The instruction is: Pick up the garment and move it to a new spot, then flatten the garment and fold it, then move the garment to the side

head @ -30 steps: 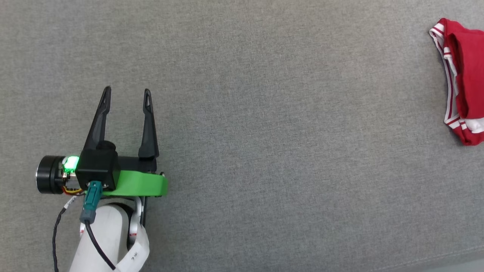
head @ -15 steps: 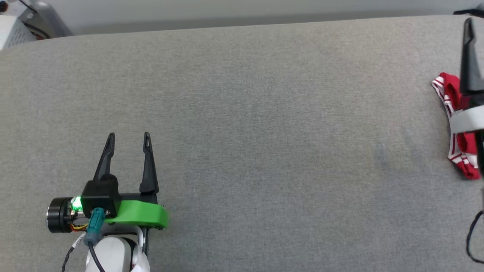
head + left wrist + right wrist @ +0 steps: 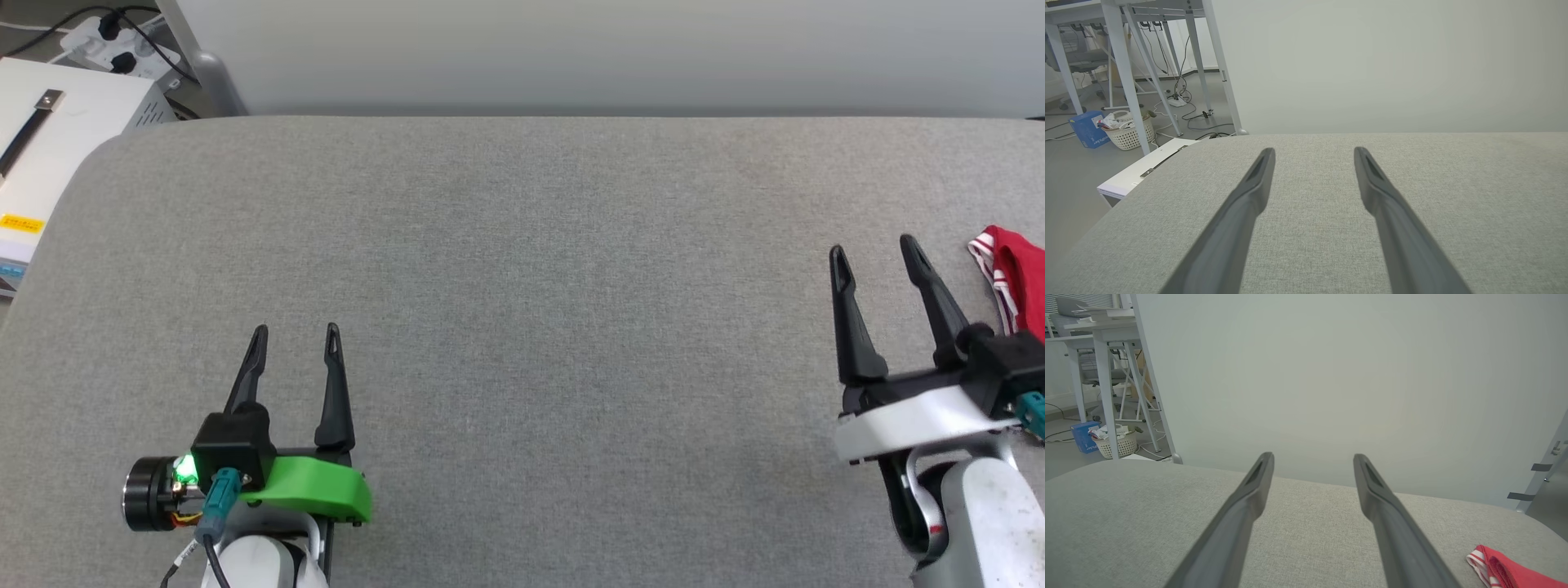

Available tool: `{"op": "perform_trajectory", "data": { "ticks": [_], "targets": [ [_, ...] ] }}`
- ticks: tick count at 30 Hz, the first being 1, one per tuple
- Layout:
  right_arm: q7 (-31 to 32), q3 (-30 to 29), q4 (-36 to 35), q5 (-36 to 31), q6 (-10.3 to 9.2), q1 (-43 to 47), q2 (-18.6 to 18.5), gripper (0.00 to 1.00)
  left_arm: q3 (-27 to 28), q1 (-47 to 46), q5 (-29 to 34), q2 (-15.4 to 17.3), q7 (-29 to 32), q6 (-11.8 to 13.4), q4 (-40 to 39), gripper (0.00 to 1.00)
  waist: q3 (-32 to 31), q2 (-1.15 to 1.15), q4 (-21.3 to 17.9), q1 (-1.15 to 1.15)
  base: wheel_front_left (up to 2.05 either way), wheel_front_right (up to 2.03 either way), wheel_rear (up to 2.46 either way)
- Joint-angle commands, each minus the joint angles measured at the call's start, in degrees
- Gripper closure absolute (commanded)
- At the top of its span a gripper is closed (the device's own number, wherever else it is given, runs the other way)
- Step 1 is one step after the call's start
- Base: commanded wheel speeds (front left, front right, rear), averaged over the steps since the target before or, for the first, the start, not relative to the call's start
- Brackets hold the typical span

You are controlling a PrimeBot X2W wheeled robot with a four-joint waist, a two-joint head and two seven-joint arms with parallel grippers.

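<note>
Nearest, the left gripper [image 3: 295, 330] and the right gripper [image 3: 872, 247] are held over the fabric-covered desk [image 3: 522, 245], the fingers of each spread wide and nothing gripped. The garment [image 3: 1020, 278] lies folded toward the desk's right side, just right of the right gripper and cut off by the frame of the head view. A grasp there is judged risky: only one loose fold may be pinched, so that the rest drags or slides off the edge, and the reach is far out to the right. By the right wrist view the garment [image 3: 1506, 573] is given as a low striped folded packet; by the left wrist view, instead, a white box [image 3: 1143, 171] beside the far left corner and, farther off, a basket [image 3: 1128, 132] on the floor are given
</note>
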Motion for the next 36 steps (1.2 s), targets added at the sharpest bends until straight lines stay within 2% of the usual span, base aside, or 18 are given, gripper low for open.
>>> {"op": "perform_trajectory", "data": {
  "ticks": [1,11,23,24,36],
  "targets": [
    [-0.26,-0.47,-0.35,0.64,-0.04,1.82,0.4,0.0,0.15,1.02,-0.39,-0.23,-0.34,-0.46,0.33,0.0,-1.2,0.0,0.66,0.0,0.0,0.0,0.0],
    [-0.27,-1.31,-2.5,1.59,-0.04,11.02,2.05,0.0,0.43,3.32,-0.89,-0.51,-0.34,-1.71,1.73,0.0,-4.16,0.0,0.64,0.0,0.0,0.0,0.0],
    [0.02,-0.97,-1.94,2.54,-0.04,14.1,2.32,0.0,0.44,4.83,-0.86,-0.91,-0.34,-2.24,2.63,0.0,-6.03,0.0,0.51,0.0,0.0,0.0,0.0],
    [0.04,-0.94,-2.07,2.14,0.0,13.51,2.26,1.0,0.38,3.92,-0.57,-0.65,0.01,-2.01,2.47,1.0,-5.99,0.0,0.49,0.0,0.0,0.0,0.0],
    [1.19,-0.9,-2.2,1.37,0.0,13.34,2.43,1.0,0.57,3.94,-0.11,-0.82,1.18,-2.0,1.94,1.0,-6.17,0.0,0.37,0.0,0.0,0.0,0.0]
  ]
}}
